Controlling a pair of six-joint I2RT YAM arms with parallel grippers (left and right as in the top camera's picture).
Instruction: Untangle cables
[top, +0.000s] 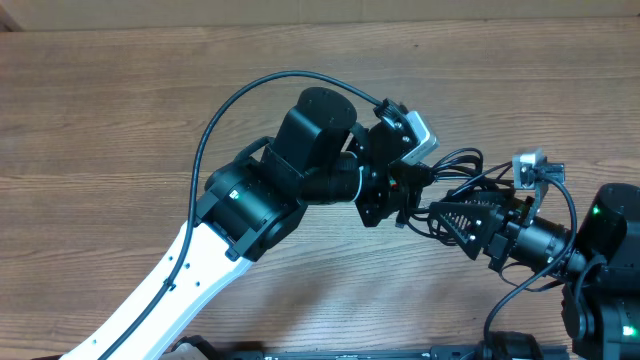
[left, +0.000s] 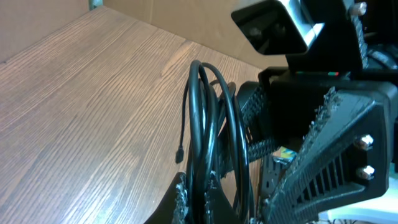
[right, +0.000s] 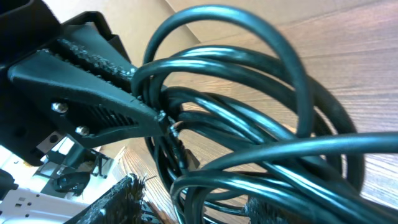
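Bench (top: 120, 100): wood-grain top. The cables (left: 194, 124) are a bundle of thin black cords gathered into several overlapping loops, right of centre in the overhead view, between the two arms' grippers. Left gripper (left: 200, 198): closed, pinching the bundle. In the left wrist view the strands run down between its two rough-padded fingertips and the loops stand up from the pinch, above the bench surface. One cord end with a small plug (left: 180, 154) hangs free on the left side of the loops, high above the wood. Right gripper (top: 448, 214): reaching in from the right, nose to nose with the left gripper, its triangular ribbed finger (left: 333, 162) just beside the loops. In the right wrist view its own fingers sit at the lower edge of the frame with strands lying between them. They stand apart, and I cannot tell whether they press on the cords. Same view: the loops fill most of the frame, still crossing one another, and the left gripper's fingers come in from the left and meet on the bundle.
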